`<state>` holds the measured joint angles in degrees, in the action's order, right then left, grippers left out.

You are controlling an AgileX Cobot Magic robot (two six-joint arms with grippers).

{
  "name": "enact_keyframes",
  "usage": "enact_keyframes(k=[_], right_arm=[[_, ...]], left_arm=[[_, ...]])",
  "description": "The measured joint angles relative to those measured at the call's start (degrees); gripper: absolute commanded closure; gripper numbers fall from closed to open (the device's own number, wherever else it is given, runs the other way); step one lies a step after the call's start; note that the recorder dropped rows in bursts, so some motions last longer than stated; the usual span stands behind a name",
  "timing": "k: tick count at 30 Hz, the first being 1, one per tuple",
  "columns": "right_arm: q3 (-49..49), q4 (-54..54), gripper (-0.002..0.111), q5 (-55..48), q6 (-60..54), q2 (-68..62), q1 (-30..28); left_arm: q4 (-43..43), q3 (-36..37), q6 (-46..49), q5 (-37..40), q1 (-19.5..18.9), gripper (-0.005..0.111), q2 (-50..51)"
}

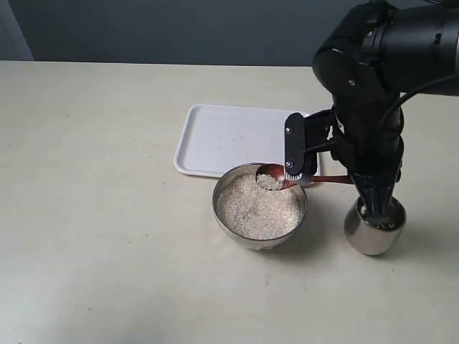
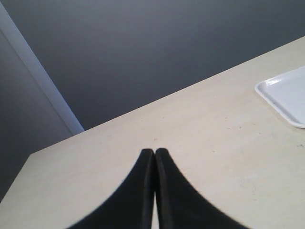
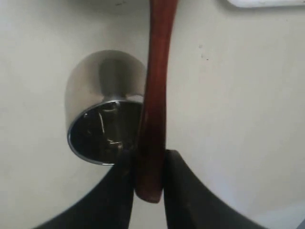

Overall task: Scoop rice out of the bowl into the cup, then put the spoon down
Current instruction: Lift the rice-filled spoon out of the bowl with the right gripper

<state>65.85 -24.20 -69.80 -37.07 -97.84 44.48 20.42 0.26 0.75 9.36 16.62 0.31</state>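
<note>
The steel bowl [image 1: 218,204] holds a heap of white rice [image 1: 257,209]. Over its far rim hovers the dark wooden spoon [image 1: 272,175], its small bowl loaded with rice and its handle running right. My right gripper [image 1: 366,188] [image 3: 148,164] is shut on the end of the spoon [image 3: 155,90] handle. The steel cup [image 1: 374,228] [image 3: 102,114] stands just beside and below that gripper; its inside looks dark. My left gripper [image 2: 155,152] is shut on nothing above bare table, and it does not show in the exterior view.
A white tray [image 1: 226,136] [image 2: 286,93] lies flat behind the bowl. The right arm's black body [image 1: 373,86] towers over the cup. The cream table [image 1: 93,201] extends to the left and front, and a dark wall stands behind it.
</note>
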Motion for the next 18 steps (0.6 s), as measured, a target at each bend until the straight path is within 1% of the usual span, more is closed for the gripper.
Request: enact_keyframes(k=[18], right_arm=[[0.0,4.3,0.109,-0.1,-1.1,2.1,-0.1]], left_arm=[[0.0,0.0,0.0,0.0,0.0,0.106,0.0]])
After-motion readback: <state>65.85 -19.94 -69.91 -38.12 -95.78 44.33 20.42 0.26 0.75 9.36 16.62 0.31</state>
